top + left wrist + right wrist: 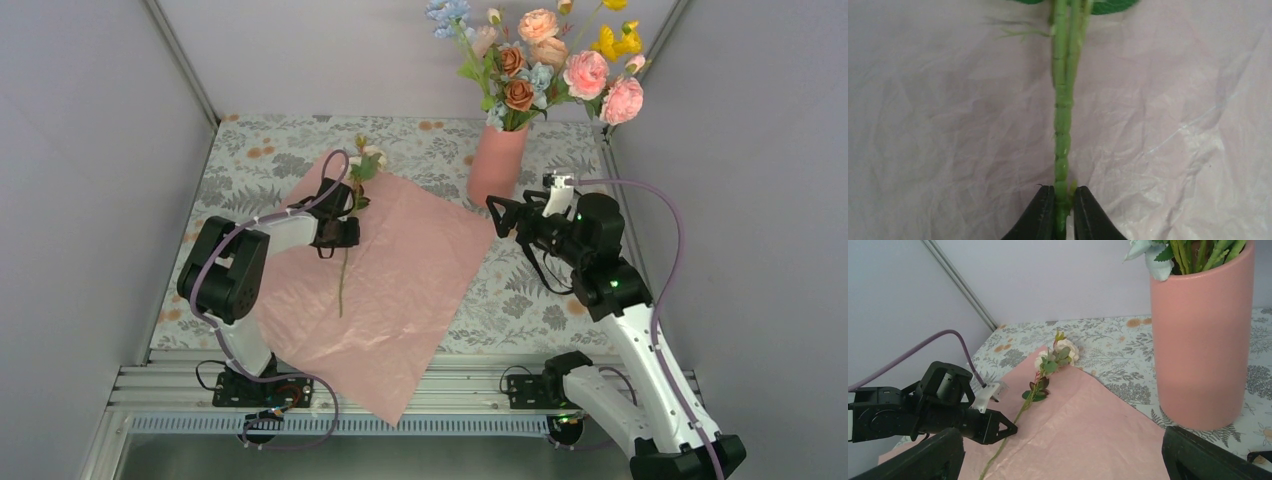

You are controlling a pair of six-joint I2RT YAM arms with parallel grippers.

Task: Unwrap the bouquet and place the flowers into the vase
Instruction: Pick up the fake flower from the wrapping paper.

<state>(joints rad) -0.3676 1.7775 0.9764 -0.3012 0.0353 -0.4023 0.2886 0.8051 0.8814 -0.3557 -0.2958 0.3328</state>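
Pinching a jointed green plastic stem (1062, 125) between them, the two black fingers (1039, 216) of the left gripper (1062, 192) stand almost together, with only the stem's thickness between their tips (the wrist view shows a pad pressed to each side of it). That stem belongs to a single artificial flower (342, 285). Its cream-white blooms (369, 156) point toward the far edge of the table and its bare end trails toward the near edge. Whether the flower rests on the paper or is raised a little off it I cannot tell.

Under it a thin, crinkled lilac-pink paper sheet (420, 280) is spread open across the left and middle of the table. The sheet's nearest corner hangs over the near edge onto the metal rail (470, 378).

Just beside the sheet's far right corner, toward the far edge, a tall salmon-pink matte cylinder vase (495, 165) stands upright on the grey-and-orange floral tablecloth (520, 295). The vase holds a bunch of artificial flowers (540, 60) in pale blue, peach, pink, rust and yellow.

The right gripper (506, 213) hangs near the vase's upper part on its near right side, apart from it. Its jaws are spread as wide as they go and hold nothing.
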